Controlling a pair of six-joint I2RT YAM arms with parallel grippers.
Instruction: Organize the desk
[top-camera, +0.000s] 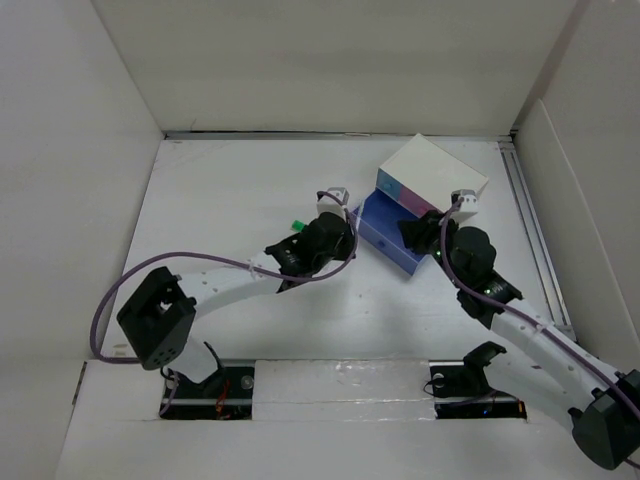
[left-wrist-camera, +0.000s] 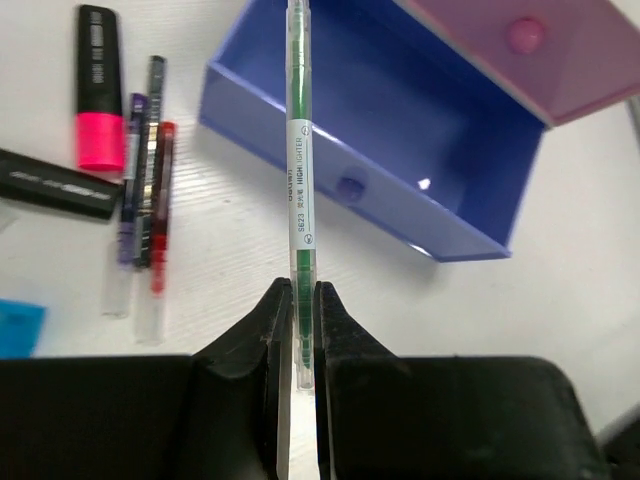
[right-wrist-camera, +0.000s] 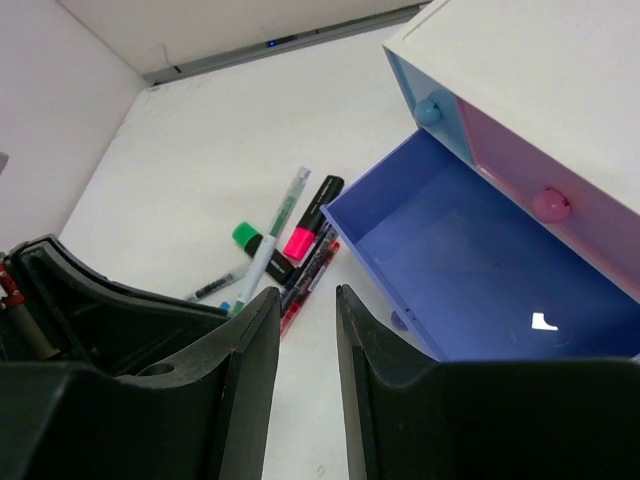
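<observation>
My left gripper (left-wrist-camera: 298, 290) is shut on the lower end of a slim green highlighter (left-wrist-camera: 298, 150). The pen runs straight away from the jaws and crosses the front wall of the open blue drawer (left-wrist-camera: 400, 215). That drawer (right-wrist-camera: 470, 260) is pulled out of the small white box (top-camera: 435, 170) and holds nothing. My right gripper (right-wrist-camera: 307, 292) is open with nothing between its fingers, just left of the drawer's near corner. Both grippers hover over the white desk (top-camera: 230, 190).
Loose pens lie on the desk left of the drawer: a pink highlighter (left-wrist-camera: 98, 90), a black marker (left-wrist-camera: 55, 185), a purple pen (left-wrist-camera: 130, 190), a red pen (left-wrist-camera: 160, 210) and a green-capped marker (right-wrist-camera: 245, 238). The pink drawer (right-wrist-camera: 551, 204) is shut. White walls enclose the desk.
</observation>
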